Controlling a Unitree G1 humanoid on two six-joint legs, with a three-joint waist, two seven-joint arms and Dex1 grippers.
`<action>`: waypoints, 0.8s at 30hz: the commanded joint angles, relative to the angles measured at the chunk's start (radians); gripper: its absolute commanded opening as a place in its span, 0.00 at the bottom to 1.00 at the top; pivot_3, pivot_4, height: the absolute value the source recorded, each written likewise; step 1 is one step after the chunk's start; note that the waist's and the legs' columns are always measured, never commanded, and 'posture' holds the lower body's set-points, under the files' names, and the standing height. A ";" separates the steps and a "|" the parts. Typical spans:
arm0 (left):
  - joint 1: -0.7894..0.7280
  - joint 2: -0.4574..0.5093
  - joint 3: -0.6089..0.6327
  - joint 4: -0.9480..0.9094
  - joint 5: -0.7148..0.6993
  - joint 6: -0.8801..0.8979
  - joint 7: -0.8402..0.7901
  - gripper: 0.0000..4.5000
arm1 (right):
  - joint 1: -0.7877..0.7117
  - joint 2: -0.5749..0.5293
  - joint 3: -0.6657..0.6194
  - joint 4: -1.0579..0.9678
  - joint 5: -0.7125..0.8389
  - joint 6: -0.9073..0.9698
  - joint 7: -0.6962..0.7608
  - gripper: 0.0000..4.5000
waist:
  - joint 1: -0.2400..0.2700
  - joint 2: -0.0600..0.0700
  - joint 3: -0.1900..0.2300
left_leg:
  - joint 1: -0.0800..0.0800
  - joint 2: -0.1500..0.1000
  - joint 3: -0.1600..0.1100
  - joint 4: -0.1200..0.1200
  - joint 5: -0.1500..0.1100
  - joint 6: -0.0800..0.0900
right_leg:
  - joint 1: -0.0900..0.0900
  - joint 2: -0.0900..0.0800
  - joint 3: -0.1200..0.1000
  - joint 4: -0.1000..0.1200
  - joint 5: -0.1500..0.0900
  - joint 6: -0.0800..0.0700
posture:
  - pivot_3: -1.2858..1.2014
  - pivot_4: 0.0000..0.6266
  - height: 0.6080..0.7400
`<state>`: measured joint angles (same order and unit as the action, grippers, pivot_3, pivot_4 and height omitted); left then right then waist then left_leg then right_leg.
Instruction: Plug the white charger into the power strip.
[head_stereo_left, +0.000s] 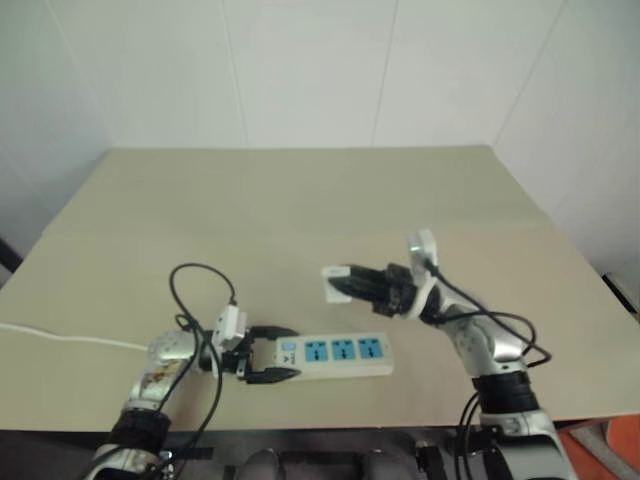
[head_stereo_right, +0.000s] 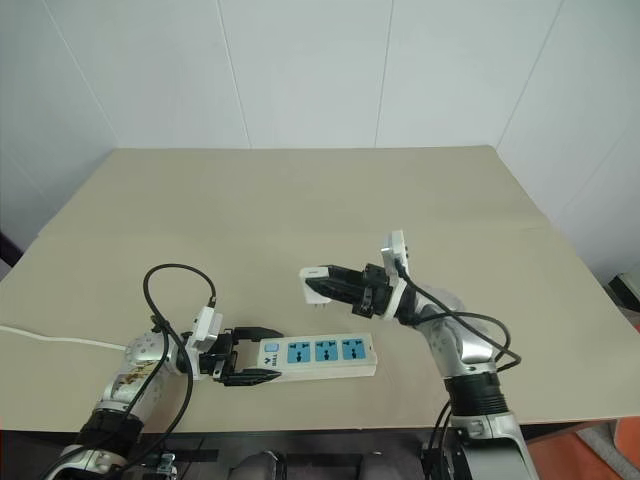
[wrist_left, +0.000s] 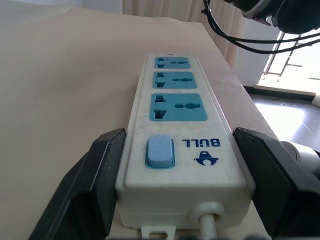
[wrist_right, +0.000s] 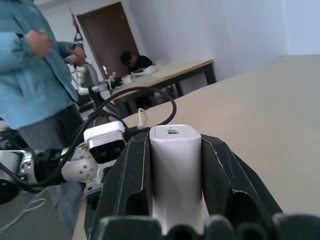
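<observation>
While the left gripper (head_stereo_left: 282, 352) fingers pinch the switch end of the power strip (head_stereo_left: 335, 356), lying flat near the counter (head_stereo_left: 300, 200) front edge, the right gripper (head_stereo_left: 345, 283) fingers clamp the white charger (head_stereo_left: 333, 281), held above the counter just behind the strip.

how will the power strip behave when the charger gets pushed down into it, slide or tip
The power strip is a long, flat bar lying on the smooth table, so it probably won't tip. On its own it would likely slide, being hard plastic, but the left gripper clamps its switch end, which should hold it. Its free far end may still swing a little under the white charger.
</observation>
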<state>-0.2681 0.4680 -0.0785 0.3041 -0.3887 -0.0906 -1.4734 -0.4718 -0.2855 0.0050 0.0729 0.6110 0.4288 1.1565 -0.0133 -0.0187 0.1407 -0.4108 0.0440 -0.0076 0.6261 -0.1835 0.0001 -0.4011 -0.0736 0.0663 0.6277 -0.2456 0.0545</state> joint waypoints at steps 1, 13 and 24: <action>0.003 0.004 -0.012 -0.010 0.016 -0.025 0.002 0.72 | 0.021 0.043 0.000 0.026 0.013 -0.113 0.074 0.25 | 0.000 0.000 0.000 | 0.000 0.000 0.000 0.000 0.000 0.000 | 0.000 0.000 0.000 0.000 0.000 0.000 | 0.52 0.24 1.00; 0.002 0.007 -0.006 0.013 0.026 -0.050 0.018 0.72 | 0.088 0.086 0.095 0.106 -0.112 -0.325 0.136 0.25 | -0.001 0.000 0.000 | 0.002 0.000 0.000 0.000 0.000 0.000 | 0.001 0.000 0.000 0.000 0.000 0.000 | 0.52 0.24 1.00; -0.005 0.004 -0.007 0.024 0.028 -0.049 0.026 0.72 | 0.104 0.114 0.129 0.167 -0.169 -0.412 0.116 0.25 | -0.002 0.000 0.000 | 0.006 0.001 0.000 0.000 0.000 0.000 | 0.005 0.001 0.000 0.000 0.000 0.000 | 0.52 0.24 1.00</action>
<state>-0.2652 0.4677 -0.0811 0.3235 -0.3760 -0.1317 -1.4619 -0.3658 -0.1780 0.1382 0.2433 0.4453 0.0517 1.2786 -0.0149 -0.0187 0.1406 -0.4048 0.0446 -0.0076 0.6258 -0.1836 -0.0001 -0.3958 -0.0731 0.0664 0.6280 -0.2459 0.0542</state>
